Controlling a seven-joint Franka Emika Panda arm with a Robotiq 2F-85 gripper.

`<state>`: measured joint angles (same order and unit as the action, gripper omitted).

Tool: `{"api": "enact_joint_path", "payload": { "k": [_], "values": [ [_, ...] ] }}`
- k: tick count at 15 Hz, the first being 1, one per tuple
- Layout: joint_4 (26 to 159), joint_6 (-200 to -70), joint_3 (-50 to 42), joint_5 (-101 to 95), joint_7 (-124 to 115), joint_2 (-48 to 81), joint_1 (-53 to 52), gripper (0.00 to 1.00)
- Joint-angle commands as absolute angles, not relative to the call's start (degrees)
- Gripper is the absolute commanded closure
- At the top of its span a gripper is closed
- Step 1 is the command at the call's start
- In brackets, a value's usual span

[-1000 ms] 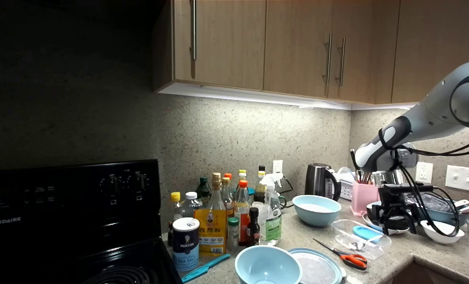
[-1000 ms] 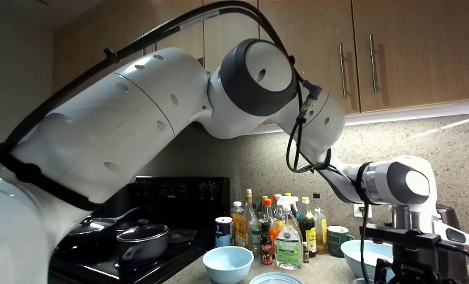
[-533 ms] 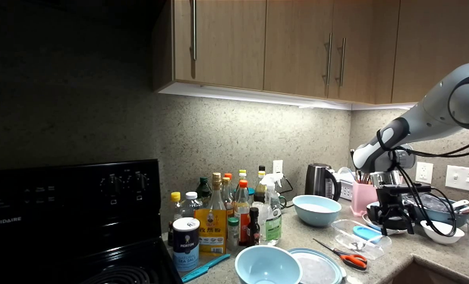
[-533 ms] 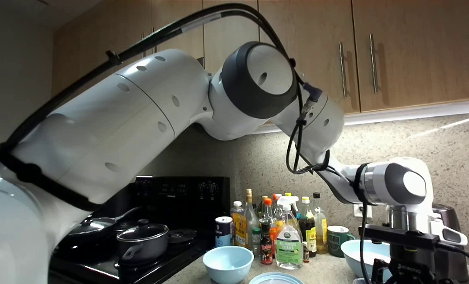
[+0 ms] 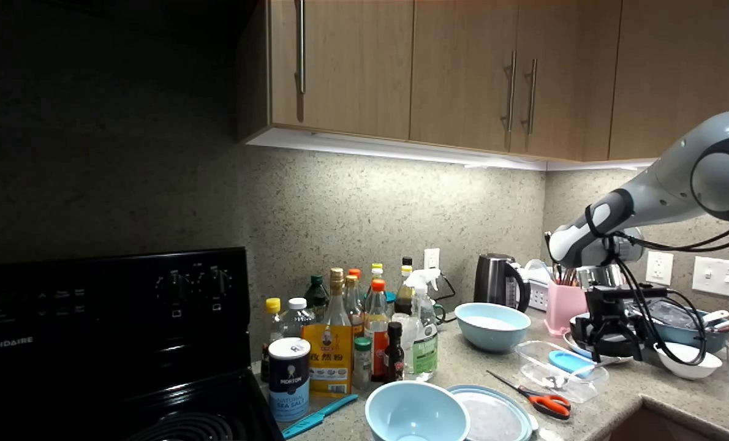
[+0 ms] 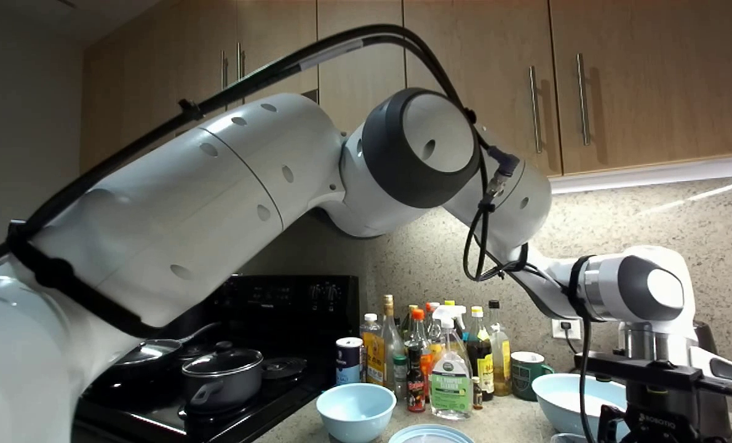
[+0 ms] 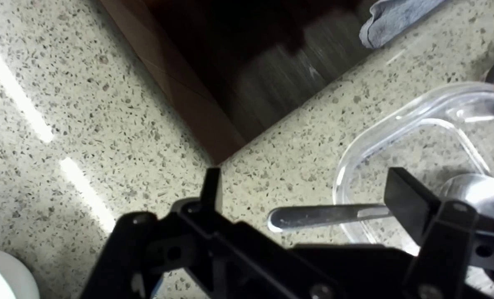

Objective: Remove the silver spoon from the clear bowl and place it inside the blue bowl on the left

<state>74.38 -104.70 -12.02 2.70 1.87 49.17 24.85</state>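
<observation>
The silver spoon [image 7: 326, 216] rests tilted over the rim of the clear bowl [image 7: 350, 158], a see-through container. Its handle sticks out and its round end [image 7: 475, 193] lies inside. My gripper [image 7: 305, 182] is open, its fingers apart, with the handle end in the gap; the right finger hides part of the handle. No contact with the handle shows. In an exterior view the gripper [image 5: 617, 354] hangs at the right end of the clear bowl [image 5: 591, 392]. The blue bowl [image 5: 492, 337], wide with a whitish inside, stands behind left; it also shows here [image 6: 566, 409].
A paler light-blue bowl [image 5: 416, 413] and a round lid [image 5: 493, 416] stand nearer the stove. Scissors [image 5: 548, 403] lie beside the clear bowl. A white bowl [image 5: 686, 361] and a pink utensil holder [image 5: 565, 309] stand around the gripper. The counter's inner corner [image 7: 218, 160] is close.
The upper arm and elbow have come down. The wrist shifted slightly and the gripper stayed at about the same height; the spoon handle now shows below it in an exterior view.
</observation>
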Motion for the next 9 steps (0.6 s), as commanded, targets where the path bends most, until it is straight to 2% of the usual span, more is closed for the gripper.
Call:
{"api": "enact_joint_path", "payload": {
  "k": [1,9],
  "values": [
    [72.5,-104.3,-12.3,3.0,-0.2,50.4,25.1,0.00],
    [64.3,-100.3,-10.5,4.2,4.0,55.7,28.0,0.00]
  ]
}}
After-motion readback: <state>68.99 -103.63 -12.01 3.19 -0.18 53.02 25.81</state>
